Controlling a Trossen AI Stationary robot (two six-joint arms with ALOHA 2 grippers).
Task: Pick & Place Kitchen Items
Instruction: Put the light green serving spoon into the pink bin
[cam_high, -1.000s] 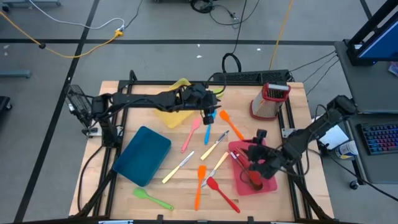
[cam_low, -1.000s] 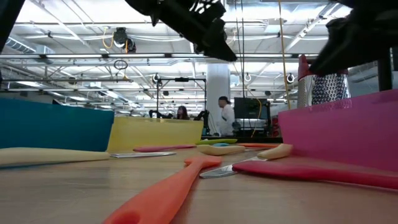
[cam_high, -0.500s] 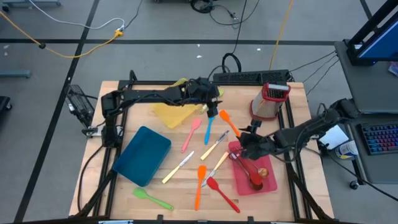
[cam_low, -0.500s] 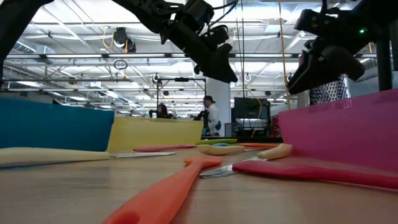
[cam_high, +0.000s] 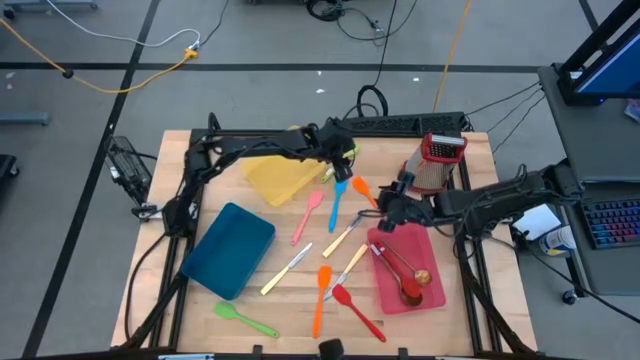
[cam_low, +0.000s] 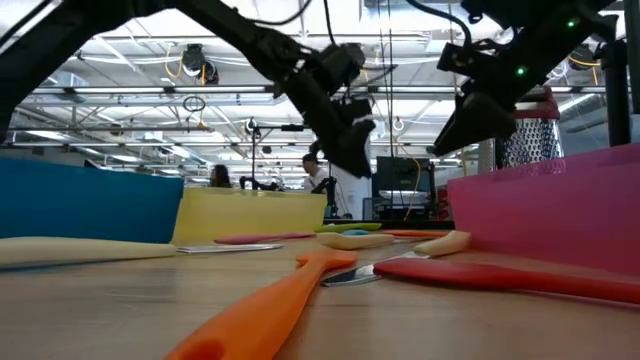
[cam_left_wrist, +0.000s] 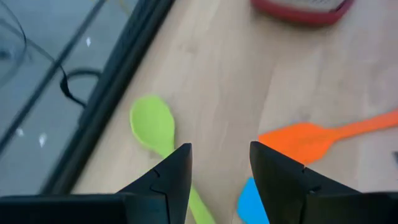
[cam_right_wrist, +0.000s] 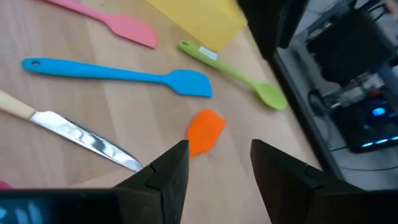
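Note:
Several slim utensils lie flat on the wooden table. A green spoon (cam_left_wrist: 152, 124), a blue spatula (cam_right_wrist: 118, 74), an orange spatula (cam_right_wrist: 204, 138), a pink spatula (cam_high: 308, 215) and a cream-handled knife (cam_high: 345, 235) lie in the middle. My left gripper (cam_left_wrist: 219, 149) hovers open over the bare wood between the green spoon and the orange spatula (cam_left_wrist: 311, 140), near the yellow tray's right corner (cam_high: 343, 168). My right gripper (cam_right_wrist: 217, 146) stands open well above the table near the orange spatula's head, by the far edge of the red tray (cam_high: 385, 205). Neither holds anything.
A yellow tray (cam_high: 275, 178) lies at the far left and a blue tray (cam_high: 230, 250) at the near left. A red tray (cam_high: 425, 262) at the right holds a few utensils. A metal box grater (cam_high: 435, 160) stands at the far right. More utensils lie toward the near edge (cam_high: 322, 295).
My right gripper has left the space over the red tray and gone toward the table's far edge, to the orange spatula's head. My left gripper has swung toward the far edge and come down toward the table by the green spoon.

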